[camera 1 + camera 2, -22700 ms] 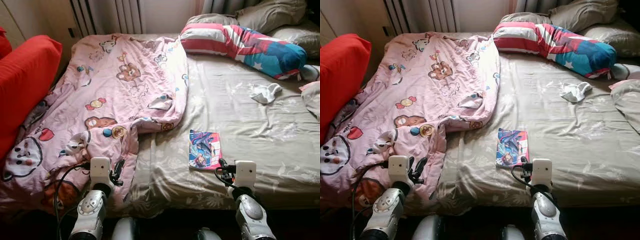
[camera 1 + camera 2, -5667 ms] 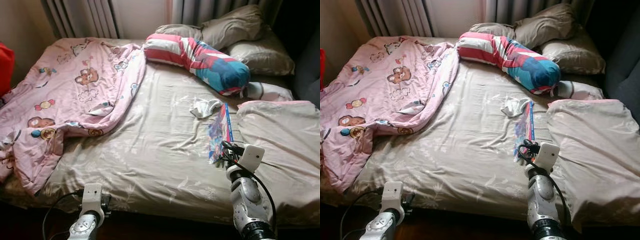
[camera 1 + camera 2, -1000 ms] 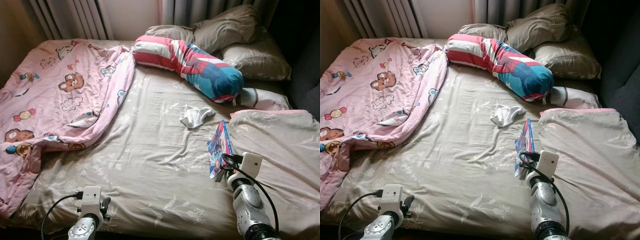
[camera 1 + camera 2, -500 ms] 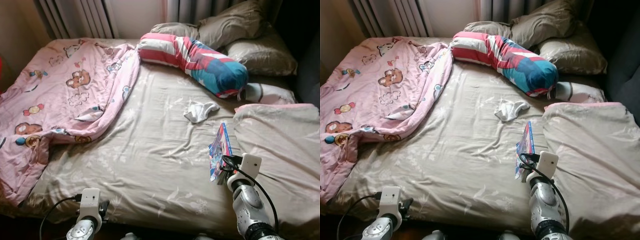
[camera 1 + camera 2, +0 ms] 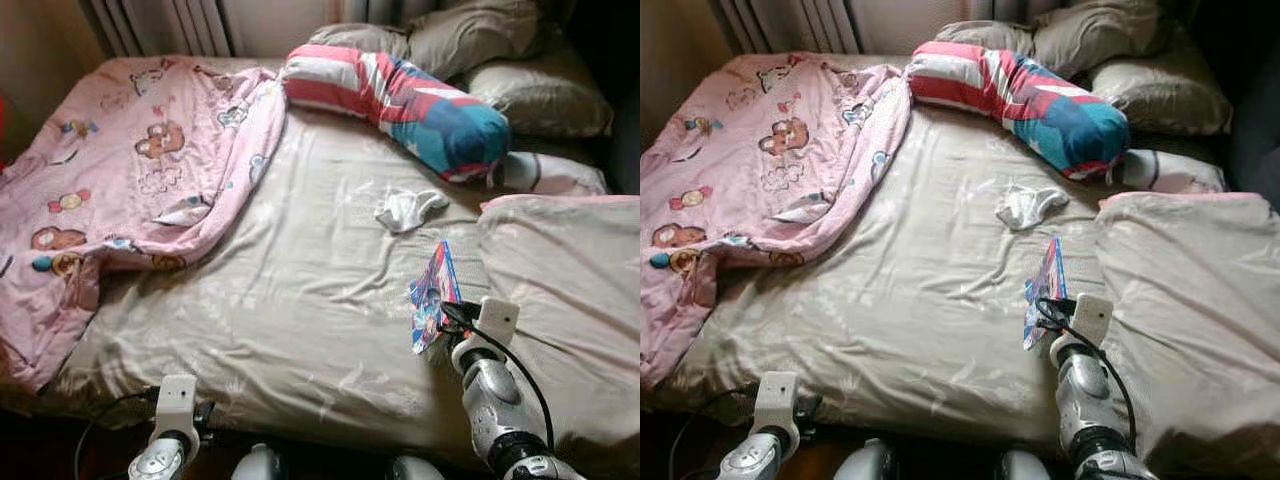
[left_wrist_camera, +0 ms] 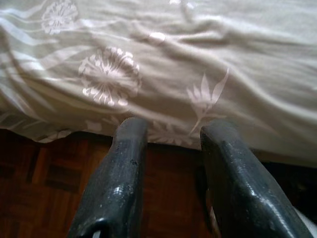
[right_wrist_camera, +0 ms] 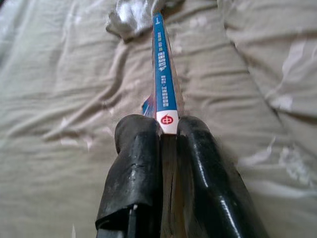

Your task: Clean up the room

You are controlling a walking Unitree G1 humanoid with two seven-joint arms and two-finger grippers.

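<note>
Beige bed sheet [image 5: 300, 290] w/ right claw [image 7: 166, 131] clamped on upright book [image 5: 433, 295]; left claw [image 6: 171, 134] apart, idle.

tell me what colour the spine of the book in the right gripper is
Blue, with a small white and red label at its end; the book spine shows best in the right wrist view.

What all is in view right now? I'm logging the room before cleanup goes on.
Bed sheet: one, beige floral, covering mattress.
Quilt: one, pink cartoon print, bed's left side.
Bolster: one, striped red, white, blue, by headboard.
Pillows: at least two, beige, at head.
Blanket: one, beige, bed's right side.
Cloth: one, white, crumpled mid-bed.
Book: one, colourful, held on edge.
Right gripper: clamped on book's spine.
Left gripper: open, at bed's foot edge.
</note>
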